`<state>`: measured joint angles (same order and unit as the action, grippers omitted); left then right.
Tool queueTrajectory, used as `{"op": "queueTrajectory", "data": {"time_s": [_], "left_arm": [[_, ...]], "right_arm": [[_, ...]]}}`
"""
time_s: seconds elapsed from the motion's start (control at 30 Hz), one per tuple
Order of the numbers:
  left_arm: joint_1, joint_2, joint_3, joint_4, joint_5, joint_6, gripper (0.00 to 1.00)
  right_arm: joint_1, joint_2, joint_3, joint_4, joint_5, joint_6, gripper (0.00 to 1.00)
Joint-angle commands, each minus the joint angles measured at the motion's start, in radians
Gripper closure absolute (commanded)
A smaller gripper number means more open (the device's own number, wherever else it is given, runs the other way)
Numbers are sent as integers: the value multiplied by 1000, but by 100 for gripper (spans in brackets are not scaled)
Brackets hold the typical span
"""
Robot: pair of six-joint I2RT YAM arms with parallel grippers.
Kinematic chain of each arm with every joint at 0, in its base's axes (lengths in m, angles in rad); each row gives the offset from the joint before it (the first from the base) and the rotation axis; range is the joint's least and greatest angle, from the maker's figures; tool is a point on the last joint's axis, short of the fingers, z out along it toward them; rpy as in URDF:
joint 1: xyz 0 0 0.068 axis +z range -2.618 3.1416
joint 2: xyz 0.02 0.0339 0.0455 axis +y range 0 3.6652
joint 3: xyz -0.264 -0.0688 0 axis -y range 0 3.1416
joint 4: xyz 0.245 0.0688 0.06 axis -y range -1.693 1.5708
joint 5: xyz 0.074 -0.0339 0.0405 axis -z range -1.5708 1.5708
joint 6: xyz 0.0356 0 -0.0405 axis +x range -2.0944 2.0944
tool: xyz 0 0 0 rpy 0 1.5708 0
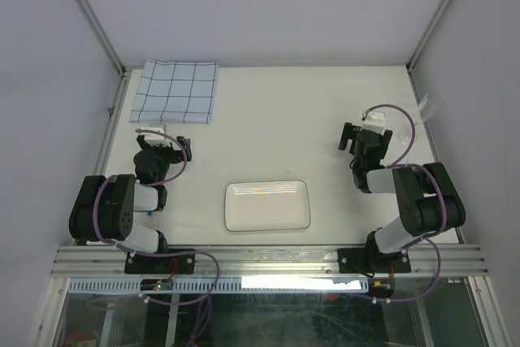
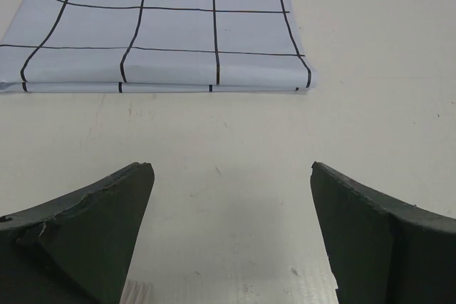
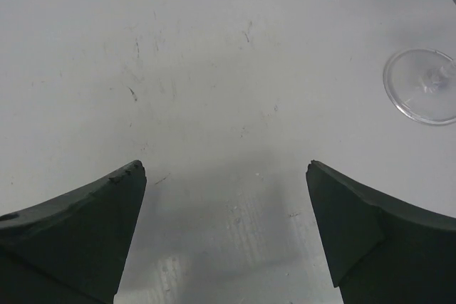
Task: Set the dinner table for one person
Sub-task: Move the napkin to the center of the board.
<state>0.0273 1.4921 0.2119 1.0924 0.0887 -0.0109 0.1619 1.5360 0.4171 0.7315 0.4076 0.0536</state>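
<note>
The dinner table is a broad cream-white top edged by aluminium rails. A white rectangular plate lies near its front edge, between the two arms. At the back left lies a folded pale-blue cloth with dark grid lines, seen close up in the left wrist view. My left gripper hovers just short of the cloth's near edge, open and empty. On the right side my right gripper is also open, over bare table with nothing between its fingers.
A clear round glass foot shows at the right edge of the right wrist view. In the top view a transparent object stands by the right rail. Grey walls and corner posts close the table on three sides.
</note>
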Motion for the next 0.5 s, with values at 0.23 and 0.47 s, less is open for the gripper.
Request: {"op": "queueTrajectory", "data": {"time_s": [0.23, 0.47], "left_arm": [[1, 2, 3, 54, 19, -3, 1], [1, 2, 3, 54, 19, -3, 1]], "right_arm": [[-2, -9, 53, -6, 37, 23, 0], [-2, -10, 51, -1, 28, 19, 1]]}}
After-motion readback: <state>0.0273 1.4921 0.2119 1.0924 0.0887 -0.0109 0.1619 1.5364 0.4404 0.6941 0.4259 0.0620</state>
